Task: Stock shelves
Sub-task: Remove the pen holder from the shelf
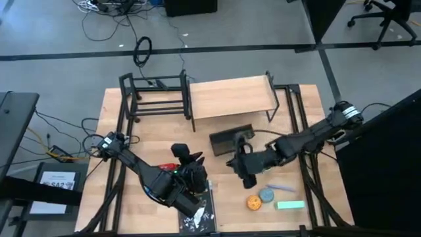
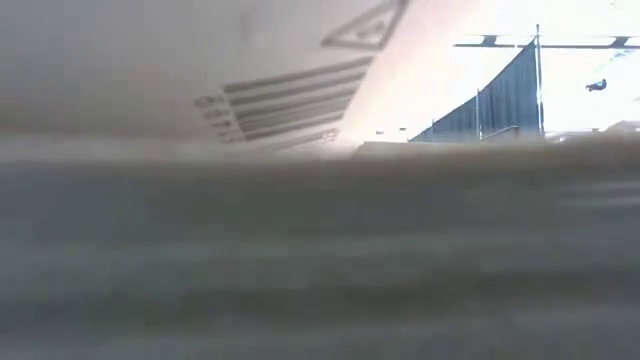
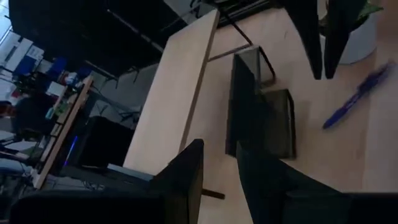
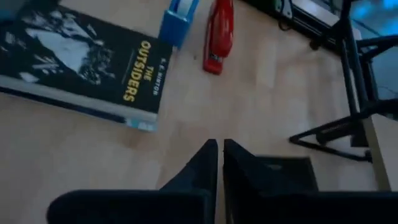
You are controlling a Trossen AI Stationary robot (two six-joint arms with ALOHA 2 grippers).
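- Far left of the table [image 1: 112, 141]: the black rack [image 1: 154, 95] sits at the back-left corner, nothing on its slats that I can see. It lies up and away from your left gripper [image 1: 191, 160].
- Left gripper next: it hovers over the front-middle, just above the book [image 1: 200, 212]. In the left wrist view the fingers [image 3: 183, 177] are spread apart with nothing between them. That camera looks down the length of the wooden shelf [image 3: 174, 102], so you're roughly lined up with its long axis.
- Book: the cover reads "THE OUTSIDERS" [image 4: 134, 71] in yellow, with an author line I can't fully make out. A red stapler [image 4: 219, 34] and a blue tape dispenser [image 4: 177, 18] lie just beside it.
- Middle: the wooden shelf runs left-right along the back, top bare. The black mesh organizer [image 1: 230, 139] sits just in front of it.
- Right gripper [image 1: 245, 172]: it's right by the organizer, fingers pressed together, holding nothing.
- Front right: an orange ball [image 1: 254, 203], a bluish disc [image 1: 266, 195], a pen [image 1: 284, 188] and a green block [image 1: 290, 205]. Your right arm is nearer to these; the left is nearer the book.
- The low view is blocked up close, so you'll get no help from it.
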